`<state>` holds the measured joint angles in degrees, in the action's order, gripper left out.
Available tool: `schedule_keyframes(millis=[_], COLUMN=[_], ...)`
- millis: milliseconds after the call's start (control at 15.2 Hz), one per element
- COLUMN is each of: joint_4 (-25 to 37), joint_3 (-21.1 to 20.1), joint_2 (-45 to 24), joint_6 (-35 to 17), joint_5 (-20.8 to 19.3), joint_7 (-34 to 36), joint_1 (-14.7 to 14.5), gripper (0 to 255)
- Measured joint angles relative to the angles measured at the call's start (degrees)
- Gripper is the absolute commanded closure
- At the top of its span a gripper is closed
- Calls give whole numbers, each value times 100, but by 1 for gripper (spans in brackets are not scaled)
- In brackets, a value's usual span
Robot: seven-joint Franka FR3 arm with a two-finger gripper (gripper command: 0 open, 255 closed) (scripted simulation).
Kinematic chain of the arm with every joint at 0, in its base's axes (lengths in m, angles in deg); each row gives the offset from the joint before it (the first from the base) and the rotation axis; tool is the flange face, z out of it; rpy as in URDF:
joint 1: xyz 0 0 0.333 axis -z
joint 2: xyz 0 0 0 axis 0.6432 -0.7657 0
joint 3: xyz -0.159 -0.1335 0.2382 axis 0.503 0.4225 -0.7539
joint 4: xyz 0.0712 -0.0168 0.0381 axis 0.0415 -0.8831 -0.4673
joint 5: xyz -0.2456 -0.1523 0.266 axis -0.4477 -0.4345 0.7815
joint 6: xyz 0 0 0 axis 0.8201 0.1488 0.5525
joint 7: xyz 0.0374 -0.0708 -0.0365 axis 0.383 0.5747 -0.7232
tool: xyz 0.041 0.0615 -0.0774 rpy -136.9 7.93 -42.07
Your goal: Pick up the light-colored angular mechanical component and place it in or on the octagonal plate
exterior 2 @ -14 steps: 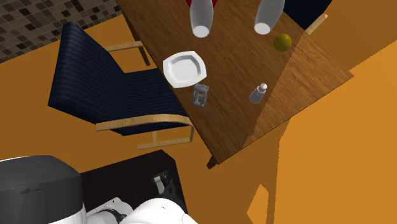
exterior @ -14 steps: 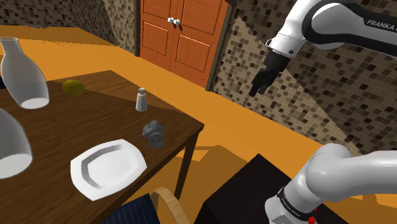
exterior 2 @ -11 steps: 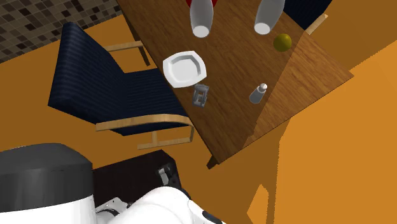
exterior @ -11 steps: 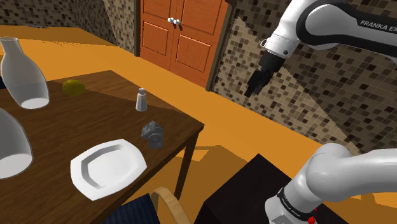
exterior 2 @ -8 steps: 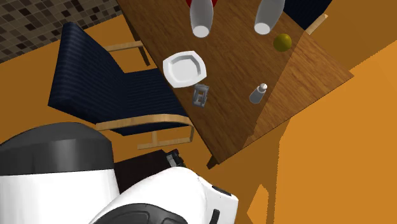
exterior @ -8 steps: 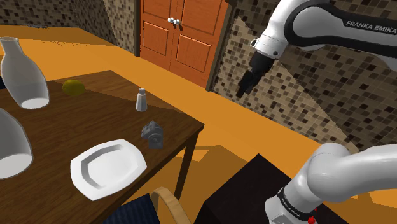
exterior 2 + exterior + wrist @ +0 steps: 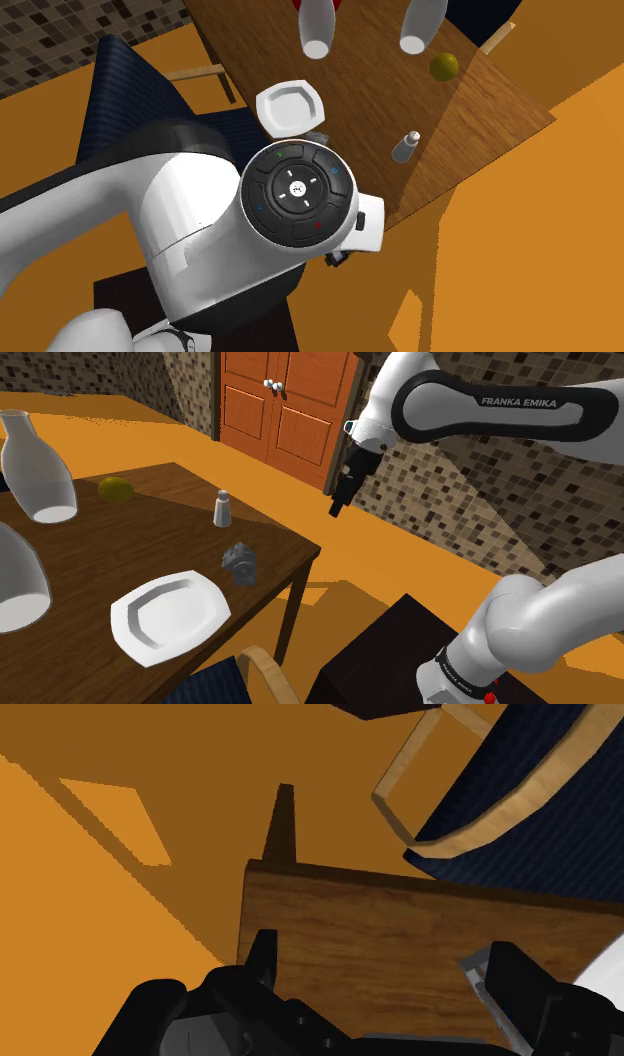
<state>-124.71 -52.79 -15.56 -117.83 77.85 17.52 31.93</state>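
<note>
Wooden tabletop [image 7: 120, 542] ending in a corner toward the shoulder view's right, open orange floor [image 7: 400, 562] beyond it. Blue chair [image 7: 520, 794] drawn up along one edge. White octagonal plate [image 7: 168, 614] close to that edge. Black end effector [image 7: 338, 502] high off the corner, fingers spread wide, gripping nothing. Grey angular component [image 7: 240, 563] just beside the plate, near the corner.

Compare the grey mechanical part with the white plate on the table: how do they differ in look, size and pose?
Colour: the mechanical part is grey, the plate white. Shape: the part is small and blocky, the plate broad with an angled rim. Pose: the part stands up from the surface, the plate lies flat. Both rest on the wooden table, close together but apart.
</note>
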Motion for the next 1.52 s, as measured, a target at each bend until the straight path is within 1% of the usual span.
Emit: schedule_keyframes(millis=[198, 396, 528, 660, 792, 1188, 1518], joint_4=[163, 524, 619, 952, 1080, 1736, 1668], joint_3=[-187, -416, -542, -683, -815, -1175, -1209], joint_2=[-428, -951, -1216, -1623, -1969, -2879, -3132], joint_6=[-306, -515, -706, -799, -1026, -1287, -1597], joint_5=[-36, -120, -186, -304, -424, -879, -1003], joint_7=[-133, -179, -249, -271, -309, -307, -290], joint_1=[-148, -299, -390, -477, -571, -902, -957], gripper=[0, 0, 0, 0, 0, 0, 0])
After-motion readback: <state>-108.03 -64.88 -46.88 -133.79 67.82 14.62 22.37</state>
